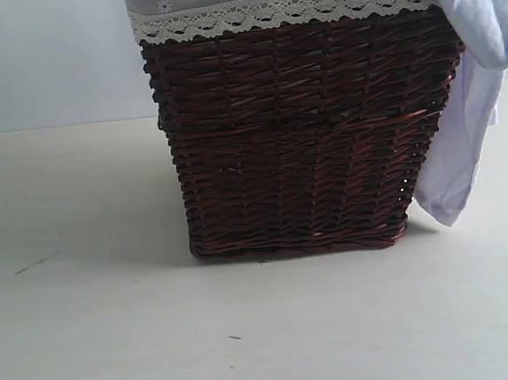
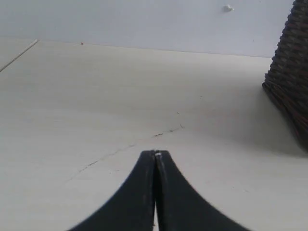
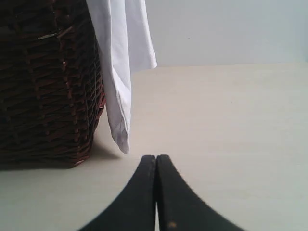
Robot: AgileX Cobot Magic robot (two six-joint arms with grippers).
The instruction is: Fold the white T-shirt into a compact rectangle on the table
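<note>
The white T-shirt (image 1: 466, 91) hangs over the right rim of a dark brown wicker basket (image 1: 294, 142), its lower end dangling just above the table (image 1: 115, 327). The right wrist view shows the same shirt (image 3: 118, 72) draped down the basket's side, a short way ahead of my right gripper (image 3: 156, 157), which is shut with nothing in it. My left gripper (image 2: 156, 152) is shut and empty too, well above the bare table (image 2: 96, 96), with the basket's corner (image 2: 291, 77) off to one side. Neither gripper shows in the exterior view. The shirt's lettering and tag are hidden.
A grey cloth liner with white lace trim (image 1: 273, 2) folds over the basket's rim. The pale wall (image 1: 47, 57) rises behind the table. Thin dark scuff marks (image 2: 163, 132) run across the table ahead of the left gripper.
</note>
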